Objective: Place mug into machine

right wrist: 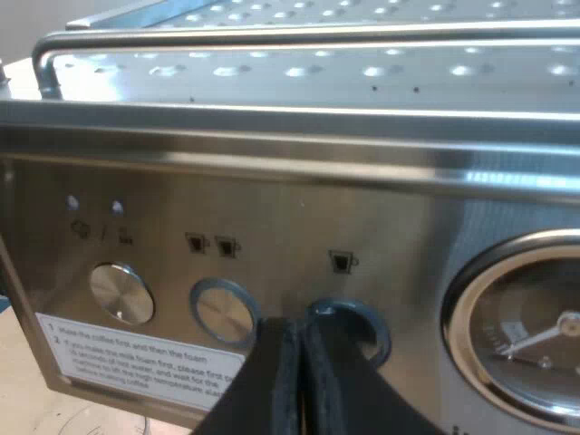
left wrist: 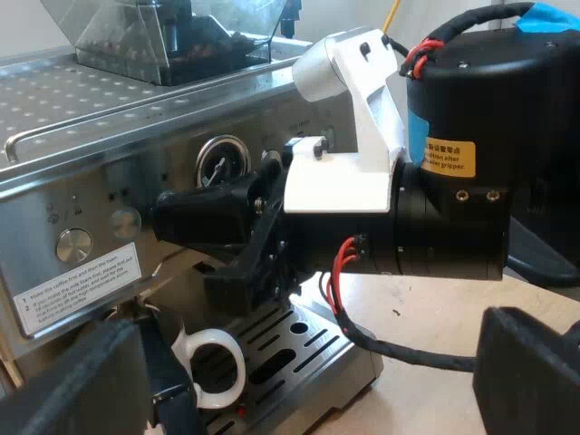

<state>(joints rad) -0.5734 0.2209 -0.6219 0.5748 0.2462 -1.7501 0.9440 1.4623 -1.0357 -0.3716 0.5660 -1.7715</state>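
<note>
Already the mug (left wrist: 213, 367) is set on the drip tray (left wrist: 281, 349) of the espresso machine (left wrist: 136, 136), white handle outward, so placing looks done. The left claw (left wrist: 308, 362) is held released near it, gripping nothing. The right claw (right wrist: 301, 331) is clenched empty at a round button (right wrist: 370, 319), likely to press it.

Left view back from espresso machine (left wrist: 100, 172) front; right view close against it

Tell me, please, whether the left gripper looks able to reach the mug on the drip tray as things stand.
Probably yes: the left gripper is open and faces the mug on the drip tray. The right gripper is higher, at the buttons of the espresso machine, seemingly off that path.
</note>
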